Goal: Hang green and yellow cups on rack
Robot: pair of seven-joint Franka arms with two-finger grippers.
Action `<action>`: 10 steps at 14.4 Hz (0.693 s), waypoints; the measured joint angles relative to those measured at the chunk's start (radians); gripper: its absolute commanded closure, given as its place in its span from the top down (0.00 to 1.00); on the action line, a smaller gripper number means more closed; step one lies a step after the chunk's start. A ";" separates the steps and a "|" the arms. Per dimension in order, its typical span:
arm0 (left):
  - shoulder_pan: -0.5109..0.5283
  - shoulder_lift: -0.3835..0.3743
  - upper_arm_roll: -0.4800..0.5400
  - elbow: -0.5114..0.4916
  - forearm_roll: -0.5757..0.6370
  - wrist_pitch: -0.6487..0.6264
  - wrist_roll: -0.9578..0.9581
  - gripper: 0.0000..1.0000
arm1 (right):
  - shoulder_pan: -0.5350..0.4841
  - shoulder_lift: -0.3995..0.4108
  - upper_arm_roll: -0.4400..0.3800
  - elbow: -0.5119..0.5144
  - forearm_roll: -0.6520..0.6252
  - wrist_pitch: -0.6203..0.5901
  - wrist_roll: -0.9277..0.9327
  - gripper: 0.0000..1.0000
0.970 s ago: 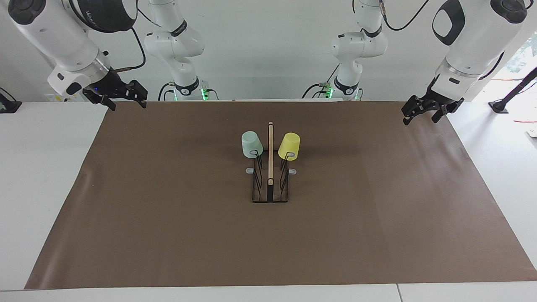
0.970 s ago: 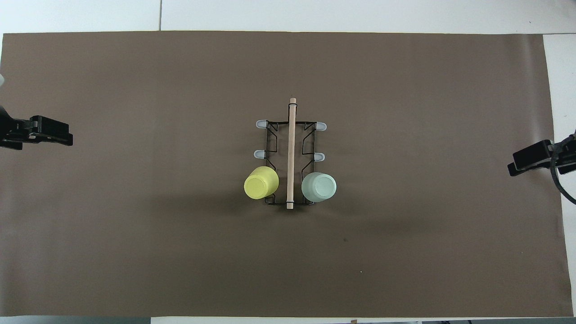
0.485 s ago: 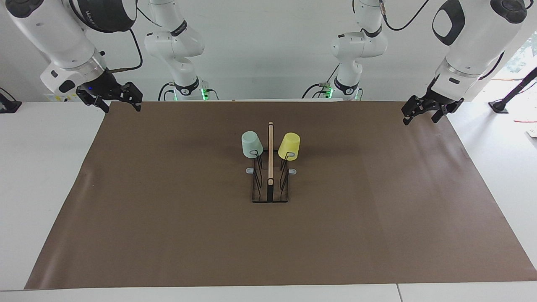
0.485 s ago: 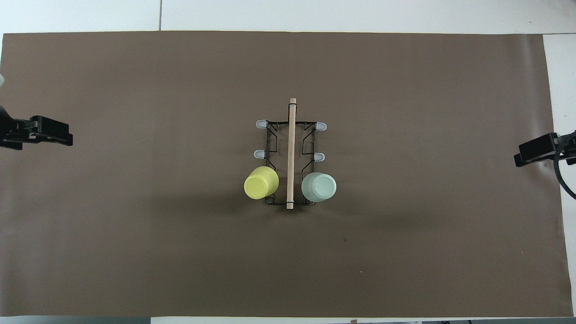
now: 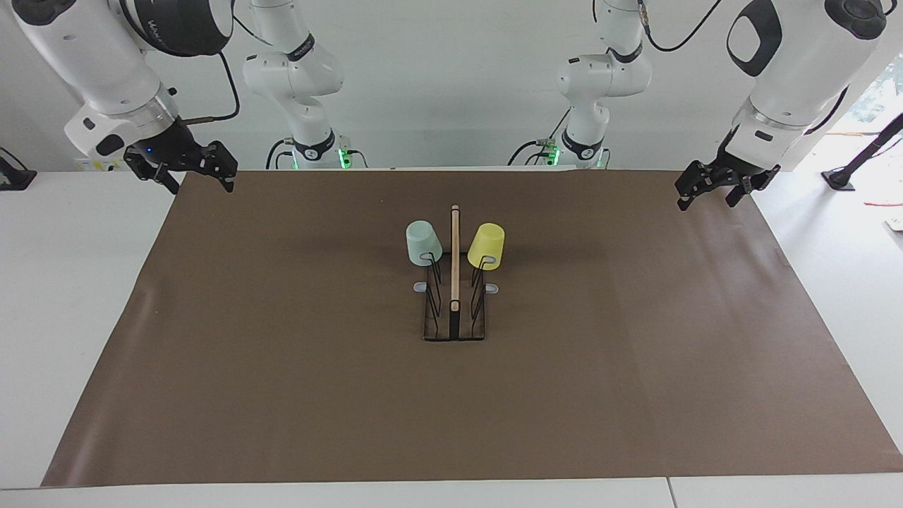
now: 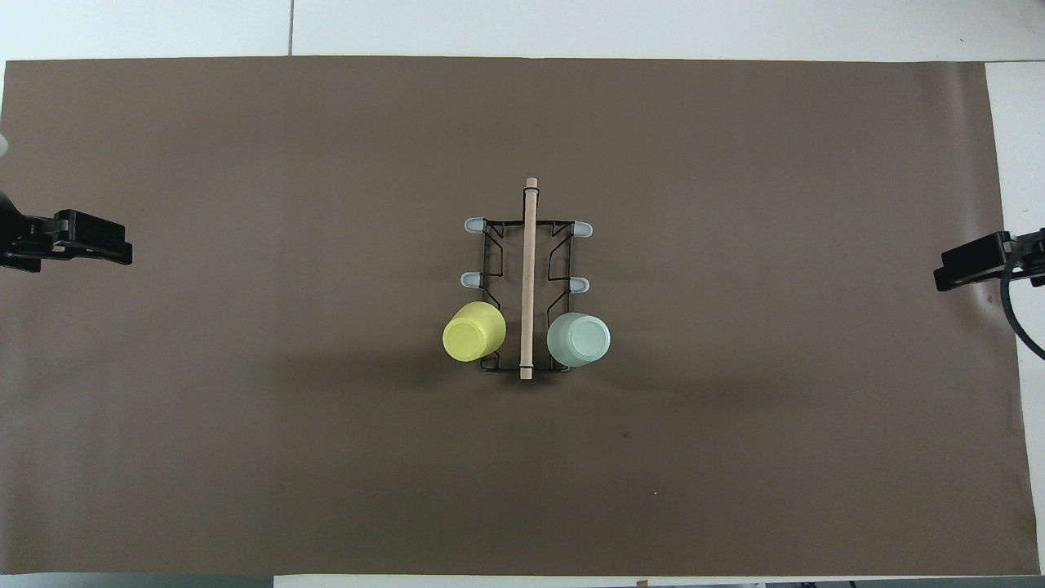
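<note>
In the overhead view both arms are cut off at the frame's edges, so only the black tips of the left gripper point(image 6: 82, 247) and the right gripper point(image 6: 976, 268) show. The rack's point(image 5: 454, 310) prongs under the two cups are hidden by the cups themselves, and how each cup seats on its prong cannot be made out.

A brown paper sheet point(image 5: 282, 353) covers most of the white table point(image 5: 70, 296); a pale wall point(image 5: 451, 85) rises at the robots' end, where two more white arm bases point(image 5: 310, 141) with green lights stand.

The left gripper point(image 5: 716, 185) hangs over the sheet's edge at its own arm's end, fingers spread and holding nothing. The right gripper point(image 5: 189, 168) hangs over the sheet's edge at its arm's end, likewise spread and holding nothing. Both are well apart from the rack, which stands midway between them on the sheet.

The mint green cup point(image 5: 422, 243) sits upside down on the rack's prong toward the right gripper, the yellow cup point(image 5: 487, 246) upside down on the prong toward the left gripper, the level wooden bar point(image 5: 455, 254) between them.

Compared with a second ago, the right gripper has drawn outward, toward its end of the table; the left gripper, the rack and both cups have not moved.
</note>
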 measured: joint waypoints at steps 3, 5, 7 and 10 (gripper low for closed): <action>0.000 0.000 0.000 0.000 0.000 0.000 0.000 1.00 | 0.000 0.000 0.001 0.000 0.000 0.010 0.000 1.00; 0.000 0.000 0.000 0.000 0.000 0.000 0.000 1.00 | 0.000 0.002 0.002 0.000 0.000 0.012 0.000 1.00; 0.000 0.000 0.000 0.000 0.000 0.000 0.000 1.00 | 0.000 0.002 0.002 0.000 0.000 0.013 0.000 1.00; 0.000 0.000 0.000 0.000 0.000 0.000 0.000 1.00 | -0.001 0.002 0.001 0.000 0.000 0.014 0.000 1.00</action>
